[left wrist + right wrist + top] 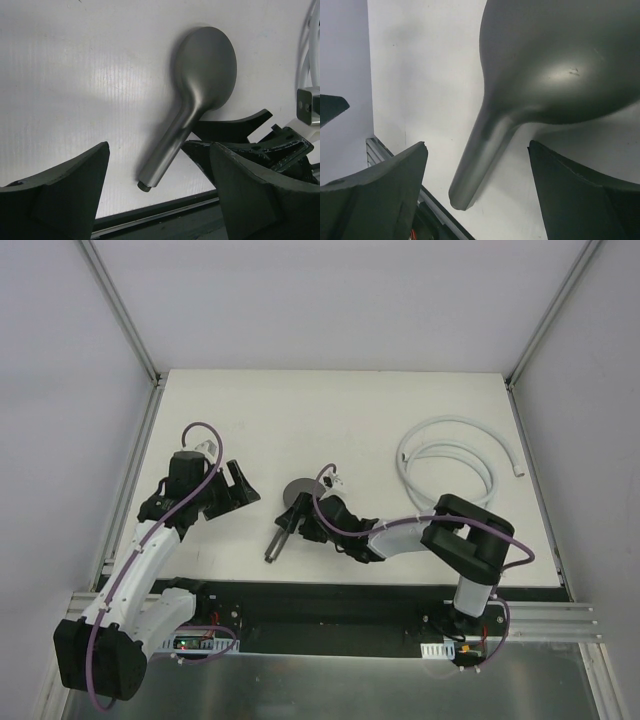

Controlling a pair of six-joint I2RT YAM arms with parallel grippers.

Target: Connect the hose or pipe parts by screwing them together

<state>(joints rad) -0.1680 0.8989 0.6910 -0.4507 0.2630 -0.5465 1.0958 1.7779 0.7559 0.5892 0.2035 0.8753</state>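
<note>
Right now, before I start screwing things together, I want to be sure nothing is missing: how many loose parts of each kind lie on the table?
Coiled white hose: 1
Dark grey shower head: 1
Total: 2
</note>
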